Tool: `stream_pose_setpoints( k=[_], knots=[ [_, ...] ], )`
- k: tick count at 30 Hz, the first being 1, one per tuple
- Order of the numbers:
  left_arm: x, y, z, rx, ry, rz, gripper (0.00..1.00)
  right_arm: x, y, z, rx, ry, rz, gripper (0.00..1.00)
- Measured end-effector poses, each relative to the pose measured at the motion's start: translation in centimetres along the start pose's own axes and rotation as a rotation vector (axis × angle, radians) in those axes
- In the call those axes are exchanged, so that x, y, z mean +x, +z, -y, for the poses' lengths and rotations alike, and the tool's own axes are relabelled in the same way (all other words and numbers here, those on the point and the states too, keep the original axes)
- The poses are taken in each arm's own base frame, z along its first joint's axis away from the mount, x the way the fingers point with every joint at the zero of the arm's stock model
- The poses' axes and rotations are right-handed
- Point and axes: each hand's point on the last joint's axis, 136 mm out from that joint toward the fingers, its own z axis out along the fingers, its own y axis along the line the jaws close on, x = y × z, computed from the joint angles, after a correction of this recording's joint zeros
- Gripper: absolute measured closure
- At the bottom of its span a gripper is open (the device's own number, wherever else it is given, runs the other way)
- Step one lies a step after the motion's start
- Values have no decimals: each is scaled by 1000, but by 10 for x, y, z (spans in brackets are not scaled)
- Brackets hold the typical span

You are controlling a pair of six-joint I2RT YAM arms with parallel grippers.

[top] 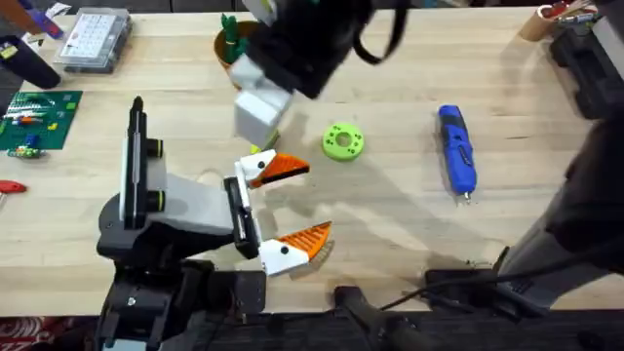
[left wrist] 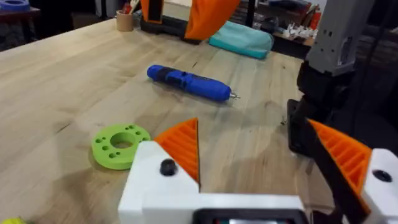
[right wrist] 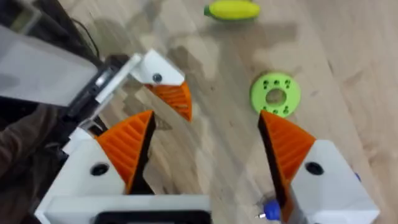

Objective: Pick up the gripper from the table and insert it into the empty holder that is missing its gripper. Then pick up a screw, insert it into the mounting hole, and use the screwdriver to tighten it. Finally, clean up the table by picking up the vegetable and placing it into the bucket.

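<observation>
The right arm rose close under the overhead camera, large, dark and blurred, with its white right claw [right wrist: 205,118] hanging over the middle of the table [top: 390,234]. That claw was released, its two orange pads spread wide with nothing between them. Directly beneath it lay the dark-orange finger [top: 280,170], its pale end touching the tip of the farther black bracket [top: 237,192] at the front of the grey wedge body [top: 190,207]; whether it was fully seated there I could not tell. The ribbed finger [top: 304,240] sat on the nearer bracket, well apart from the first.

These two fingers made up the left claw [left wrist: 252,124], which also stood released, only bare wood in the wide gap.

A green disc [top: 342,141] with small holes lay flat just beyond the dark-orange finger. The blue screwdriver [top: 455,151] lay farther to the right, well apart from both claws, its thin metal tip pointing towards the near edge. A small yellow piece [right wrist: 232,9] rested near the disc.
</observation>
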Motion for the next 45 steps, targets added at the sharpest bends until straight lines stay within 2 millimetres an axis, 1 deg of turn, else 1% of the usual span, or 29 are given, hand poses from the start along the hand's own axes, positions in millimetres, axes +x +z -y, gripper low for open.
stream_pose_setpoints(
  k=[3,6,9,13,16,30,32,33,37,38,40,45],
  knots=[
    [0,0,0,0,0,0,18,15,8,6,2,25,-56,5],
    [0,0,0,0,0,0,18,27,15,22,5,78,-99,5],
    [0,0,0,0,-1,0,18,38,14,40,14,134,-116,5],
    [0,0,0,0,0,0,18,55,11,54,23,188,-129,5],
    [0,0,0,0,0,0,18,58,12,57,21,203,-112,5],
    [0,0,0,0,0,0,25,65,12,53,-3,220,-134,4],
    [0,0,0,0,-2,0,115,62,10,56,2,228,-111,5],
    [0,0,0,0,0,0,228,62,7,57,6,235,-100,5],
    [0,0,0,0,6,0,877,67,-8,59,18,260,-58,5],
    [0,0,0,-1,11,0,962,70,-12,60,20,267,-50,5],
    [0,0,0,-1,11,0,994,74,-14,60,24,282,-36,5],
    [0,0,0,-1,11,0,995,85,-1,64,28,323,-20,5]
  ],
)
